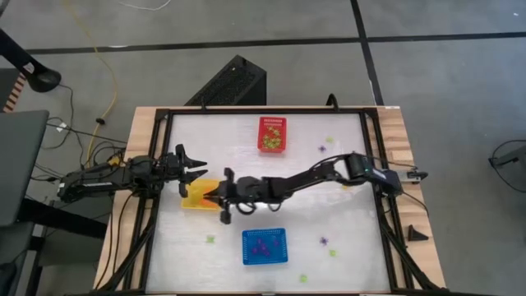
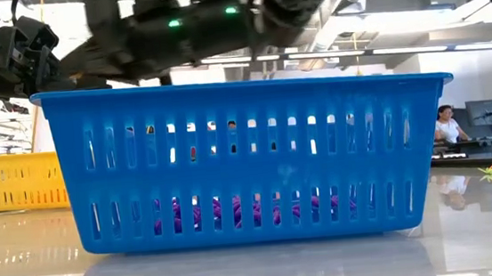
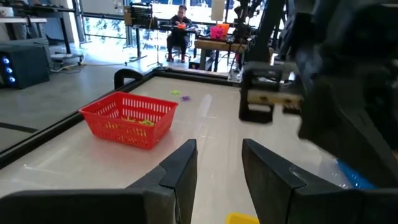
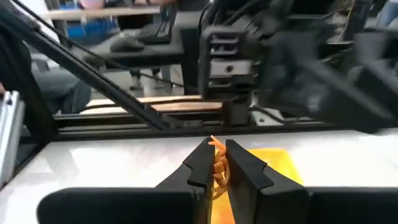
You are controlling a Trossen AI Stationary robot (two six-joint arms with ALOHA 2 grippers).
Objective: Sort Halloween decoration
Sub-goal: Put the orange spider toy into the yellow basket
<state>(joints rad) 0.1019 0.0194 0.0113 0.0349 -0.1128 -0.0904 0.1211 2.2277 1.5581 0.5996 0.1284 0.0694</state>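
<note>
My right gripper (image 4: 217, 163) reaches across the table to the yellow basket (image 1: 197, 196) at the left and is shut on a small orange trinket (image 4: 217, 155). In the high view the right gripper (image 1: 215, 196) hovers at the basket's right edge. My left gripper (image 1: 196, 164) waits open just behind the yellow basket, its fingers (image 3: 180, 168) holding nothing. Loose green and purple trinkets (image 1: 324, 241) lie on the table. Purple trinkets (image 2: 235, 212) lie on the bottom of the blue basket (image 1: 265, 247). My right gripper pinches the orange trinket (image 4: 216, 148) between its two fingers, near their free ends. The fingers lie about level and point toward the table's left side. The trinket is lifted clear, over the yellow basket's edge (image 4: 273, 163), and part of it sticks out above the fingers.
A red basket (image 1: 273, 134) with green pieces stands at the far middle. More trinkets lie near it (image 1: 329, 141) and along the near edge (image 1: 302, 278). The left arm's wrist (image 4: 227, 68) stands close beyond my right gripper. People sit in the room behind (image 3: 180, 25).
</note>
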